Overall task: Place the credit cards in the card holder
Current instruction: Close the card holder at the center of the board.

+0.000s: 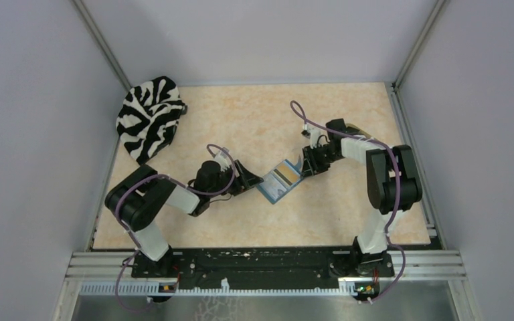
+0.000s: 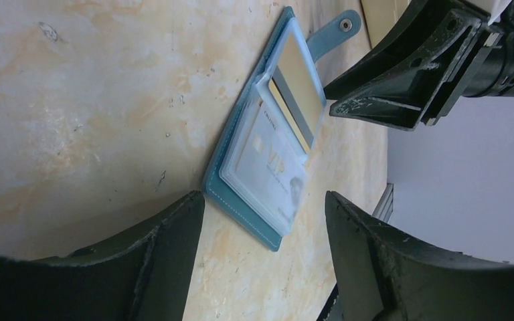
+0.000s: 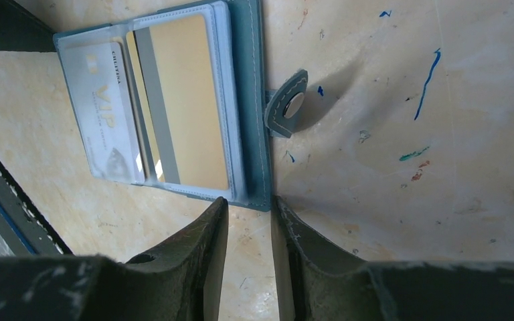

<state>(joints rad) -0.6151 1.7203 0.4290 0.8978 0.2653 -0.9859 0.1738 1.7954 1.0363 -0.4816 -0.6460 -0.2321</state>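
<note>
The teal card holder lies open and flat mid-table. A tan-gold card with a grey stripe and a pale "VIP" card sit in its clear pockets. Its snap tab sticks out to the side. The holder also shows in the left wrist view with the pale card. My left gripper is wide open and empty, just short of the holder's left edge. My right gripper is narrowly open, its tips at the holder's near corner and holding nothing.
A zebra-striped cloth lies bunched at the back left corner. Grey walls enclose the table on three sides. Blue pen marks are on the tabletop right of the holder.
</note>
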